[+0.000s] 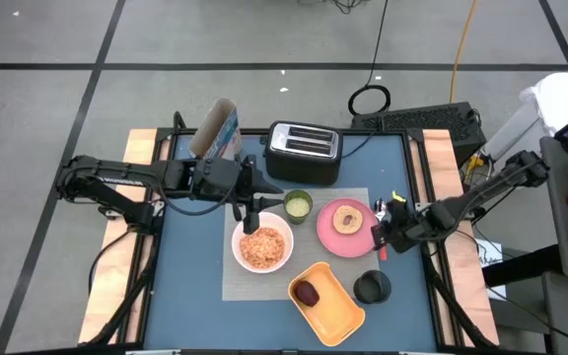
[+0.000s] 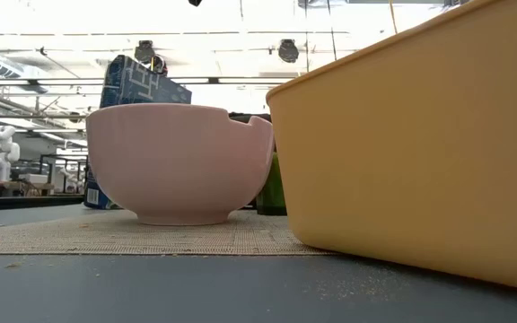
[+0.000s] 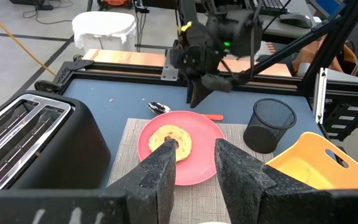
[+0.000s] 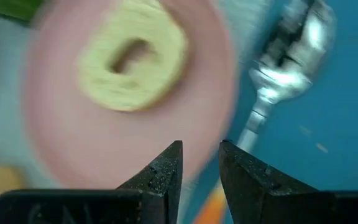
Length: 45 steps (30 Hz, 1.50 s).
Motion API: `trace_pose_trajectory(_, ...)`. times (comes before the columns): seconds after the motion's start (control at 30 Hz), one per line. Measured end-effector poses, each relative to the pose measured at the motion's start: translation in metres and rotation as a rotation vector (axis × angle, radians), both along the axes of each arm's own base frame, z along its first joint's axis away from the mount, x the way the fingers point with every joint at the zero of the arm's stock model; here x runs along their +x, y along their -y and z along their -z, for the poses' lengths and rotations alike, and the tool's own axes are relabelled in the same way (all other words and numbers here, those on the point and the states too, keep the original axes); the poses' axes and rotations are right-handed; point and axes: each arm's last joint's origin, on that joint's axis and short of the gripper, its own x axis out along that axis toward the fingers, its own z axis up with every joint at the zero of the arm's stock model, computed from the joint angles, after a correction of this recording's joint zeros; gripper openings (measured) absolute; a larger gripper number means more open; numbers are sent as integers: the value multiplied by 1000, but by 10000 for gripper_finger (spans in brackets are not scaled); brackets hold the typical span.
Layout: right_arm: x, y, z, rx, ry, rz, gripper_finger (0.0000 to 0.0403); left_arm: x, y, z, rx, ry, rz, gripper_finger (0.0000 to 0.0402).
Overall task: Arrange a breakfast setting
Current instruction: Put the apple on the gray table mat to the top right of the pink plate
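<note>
High view: the grey placemat (image 1: 264, 281) lies at the middle of the blue table (image 1: 190, 296), carrying the white bowl (image 1: 262, 246), filled with orange-pink flakes, the small pale-green cup (image 1: 297, 205) and the pink plate (image 1: 345, 228). The round toasted bread piece (image 1: 346, 219) rests on the plate. The orange tray (image 1: 326, 302) sits tilted over the mat's near right corner with a dark red item in it; a black mesh cup (image 1: 372, 287) stands just beside it toward the table's right edge. The toaster (image 1: 304, 153) stands near the far edge, a cereal box (image 1: 215, 129) at the far left.

The right gripper (image 1: 379, 231) hangs just beside the plate's right rim, over a spoon (image 4: 286, 53) with an orange handle that lies on the bare table next to the plate. Its fingers (image 4: 160, 171) stand a narrow gap apart with nothing between them. The right arm reaches in from the table's right edge, elbow raised, wrist turned down.

The left gripper (image 1: 253, 209) hovers above the far rim of the bowl, close to the cup, fingers (image 3: 157, 171) slightly parted and empty. The left arm stretches level from the left edge across the table. In the left wrist view the plate and bread lie beyond the fingertips.
</note>
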Motion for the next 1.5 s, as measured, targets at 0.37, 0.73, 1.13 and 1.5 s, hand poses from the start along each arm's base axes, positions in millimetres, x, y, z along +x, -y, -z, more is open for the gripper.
trace_pose_trajectory(0.37, 31, -14, -46, -113, 564, -415, 98, 0, 0, 0, 0, 0, 0, 118)
trace_pose_trajectory(0.73, 47, -23, -74, -296, 853, -574, 105, 0, 0, 0, 0, 0, 0, 118)
trace_pose_trajectory(1.13, 52, -26, -67, -279, 818, -569, 236, 0, 0, 0, 0, 0, 0, 118)
trace_pose_trajectory(1.5, 58, -29, -60, -285, 779, -580, 374, 0, 0, 0, -1, 1, 0, 118)
